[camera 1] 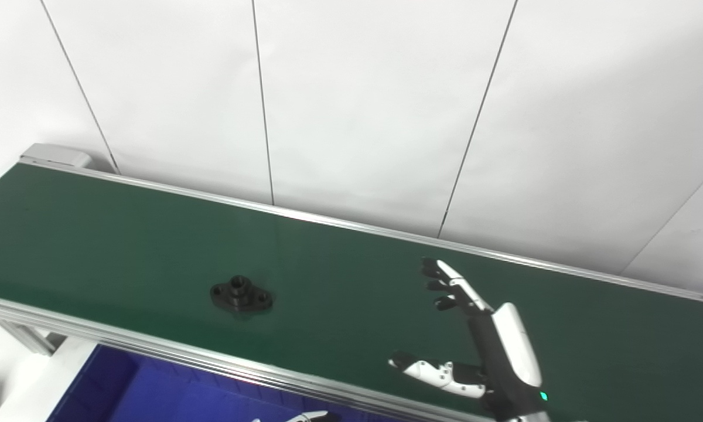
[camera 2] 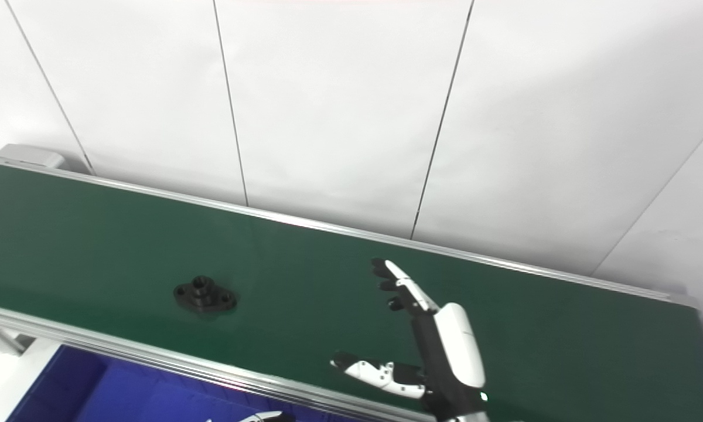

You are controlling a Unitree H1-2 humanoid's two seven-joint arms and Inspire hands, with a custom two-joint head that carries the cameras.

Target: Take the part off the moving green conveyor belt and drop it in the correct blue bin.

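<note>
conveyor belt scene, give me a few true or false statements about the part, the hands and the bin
1. The black part lies on the green conveyor belt, apart from both hands. True.
2. The right hand is shut on the part. False: it is open over the belt, its fingers spread, holding nothing.
3. The part is to the left of the right hand in the picture. True.
4. The part already sits in the blue bin. False: it is on the belt; the bin lies below the belt's near edge.
5. The left hand is stretched out over the belt. False: only a sliver of it shows at the bottom edge, over the bin.
</note>
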